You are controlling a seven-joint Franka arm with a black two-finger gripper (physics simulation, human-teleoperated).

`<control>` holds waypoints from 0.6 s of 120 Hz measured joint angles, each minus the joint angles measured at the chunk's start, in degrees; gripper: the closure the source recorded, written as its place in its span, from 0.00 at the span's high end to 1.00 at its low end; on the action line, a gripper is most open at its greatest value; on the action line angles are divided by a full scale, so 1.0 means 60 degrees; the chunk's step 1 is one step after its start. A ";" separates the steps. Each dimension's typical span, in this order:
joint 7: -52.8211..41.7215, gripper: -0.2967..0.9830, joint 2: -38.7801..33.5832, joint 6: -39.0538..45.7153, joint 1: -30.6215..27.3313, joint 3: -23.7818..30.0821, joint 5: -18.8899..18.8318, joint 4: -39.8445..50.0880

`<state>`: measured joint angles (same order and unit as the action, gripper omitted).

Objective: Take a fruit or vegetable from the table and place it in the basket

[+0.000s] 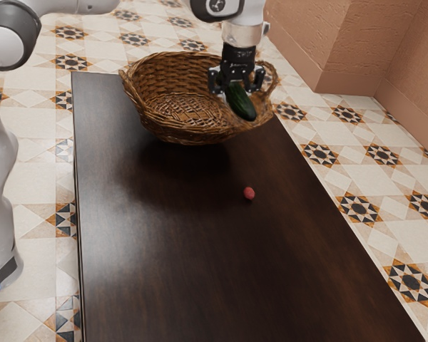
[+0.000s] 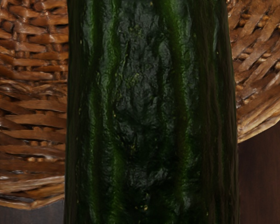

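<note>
Holding the cucumber (image 1: pixel 243 105) in the gripper (image 1: pixel 236 87), clamped from both sides, so only closed to its thickness. Dangling tilted above the basket (image 1: pixel 189 133), towards the exterior view's right. Also seeing some little reddish ball (image 1: pixel 249 193) on the table (image 1: pixel 192 263).

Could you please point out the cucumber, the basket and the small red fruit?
Cucumber (image 1: pixel 241 102): exterior view, the middle of its dark green side.
Basket (image 1: pixel 178 132): exterior view, its woven outer wall.
Small red fruit (image 1: pixel 250 193): exterior view, the middle of its visible side.
</note>
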<state>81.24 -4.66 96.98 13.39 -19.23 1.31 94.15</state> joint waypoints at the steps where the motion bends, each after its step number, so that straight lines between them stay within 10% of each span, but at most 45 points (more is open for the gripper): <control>1: -0.0001 0.38 -0.0011 -0.0022 -0.0134 -0.0034 -0.0004 0.0000; 72: -0.0063 0.49 0.0105 -0.0512 -0.1362 -0.0619 -0.0041 0.0010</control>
<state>80.86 -4.03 93.91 5.22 -22.94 1.07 94.20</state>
